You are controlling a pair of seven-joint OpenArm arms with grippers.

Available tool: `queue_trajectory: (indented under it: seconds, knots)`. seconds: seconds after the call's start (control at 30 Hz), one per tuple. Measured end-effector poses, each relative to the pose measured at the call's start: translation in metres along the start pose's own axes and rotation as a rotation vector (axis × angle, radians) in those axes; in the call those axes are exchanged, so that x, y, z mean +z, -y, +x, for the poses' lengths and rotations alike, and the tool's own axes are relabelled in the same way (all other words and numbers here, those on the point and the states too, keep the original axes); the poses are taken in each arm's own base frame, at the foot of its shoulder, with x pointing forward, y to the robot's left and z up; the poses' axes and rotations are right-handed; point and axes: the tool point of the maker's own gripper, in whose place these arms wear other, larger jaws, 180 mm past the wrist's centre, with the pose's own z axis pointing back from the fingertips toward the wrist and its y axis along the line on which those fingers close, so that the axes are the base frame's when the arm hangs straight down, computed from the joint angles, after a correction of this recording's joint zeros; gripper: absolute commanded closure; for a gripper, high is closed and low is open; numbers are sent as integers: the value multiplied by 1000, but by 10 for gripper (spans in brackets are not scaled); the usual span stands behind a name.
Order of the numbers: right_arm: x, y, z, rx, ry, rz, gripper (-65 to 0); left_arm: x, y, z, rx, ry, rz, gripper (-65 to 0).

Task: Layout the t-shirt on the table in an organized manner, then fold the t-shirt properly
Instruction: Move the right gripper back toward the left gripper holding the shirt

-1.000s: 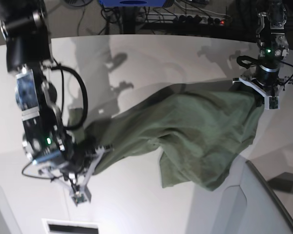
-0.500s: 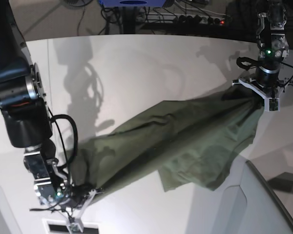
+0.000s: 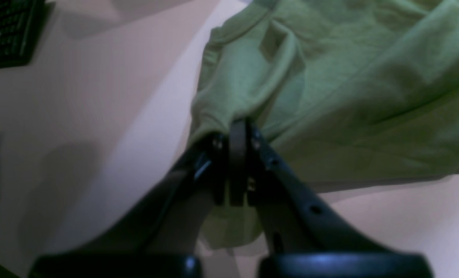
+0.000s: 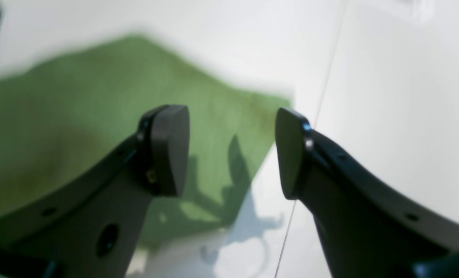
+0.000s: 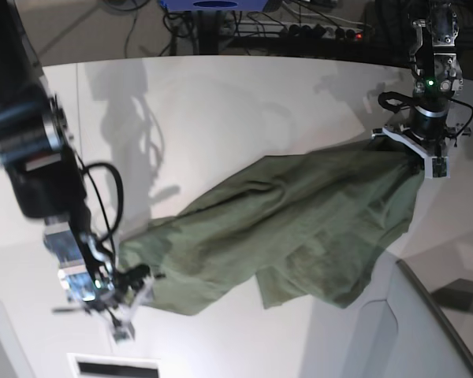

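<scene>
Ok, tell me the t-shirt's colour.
Plain olive green t-shirt, no pattern; clearest in the base view.

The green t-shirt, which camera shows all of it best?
The base view: the whole t-shirt lies stretched across the table there. The left wrist view shows only a bunched part pinched in the left end effector; the right wrist view shows one blurry corner.

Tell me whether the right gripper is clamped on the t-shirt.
No: in the right wrist view the right gripper stands open with nothing between its fingers, the t-shirt lying beneath.
</scene>
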Motion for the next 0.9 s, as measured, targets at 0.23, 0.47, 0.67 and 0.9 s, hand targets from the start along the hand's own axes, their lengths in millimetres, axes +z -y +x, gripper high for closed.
queue_trajectory:
  seconds: [0.23, 0.47, 0.67, 0.9]
  knots:
    - [60, -70, -88, -51, -61, 121, -362, -1, 3, 2, -1, 4, -8, 0]
    - [30, -78, -111, -97, -117, 117, -357, -1, 2, 4, 0, 8, -5, 0]
    - [21, -67, -126, -102, -139, 93, -357, -1, 2, 2, 0, 4, -4, 0]
    - [6, -60, -120, -114, -104, 80, -357, 0, 2, 1, 0, 2, -4, 0]
